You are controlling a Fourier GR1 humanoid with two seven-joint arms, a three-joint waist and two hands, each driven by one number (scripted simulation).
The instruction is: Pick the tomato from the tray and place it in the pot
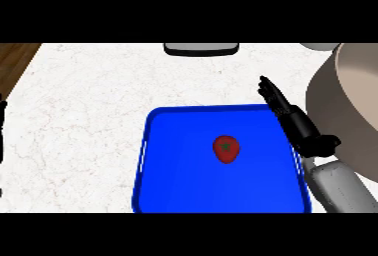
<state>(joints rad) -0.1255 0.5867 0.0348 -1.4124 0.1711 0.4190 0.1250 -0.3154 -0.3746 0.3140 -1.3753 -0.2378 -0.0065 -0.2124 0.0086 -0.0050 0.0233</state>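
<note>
Right hand (295, 122), fingers straight, lies along the tray's (170, 190) right rim, apart from the tomato (226, 149).

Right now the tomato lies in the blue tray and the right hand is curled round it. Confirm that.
Not quite. The tomato does lie in the blue tray, but the right hand is not curled round it: in the head view it is open, fingers straight, over the tray's right edge, apart from the tomato.

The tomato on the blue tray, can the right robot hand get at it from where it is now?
Probably yes: the tomato lies uncovered on the tray, nothing between it and the open right robot hand.
</note>
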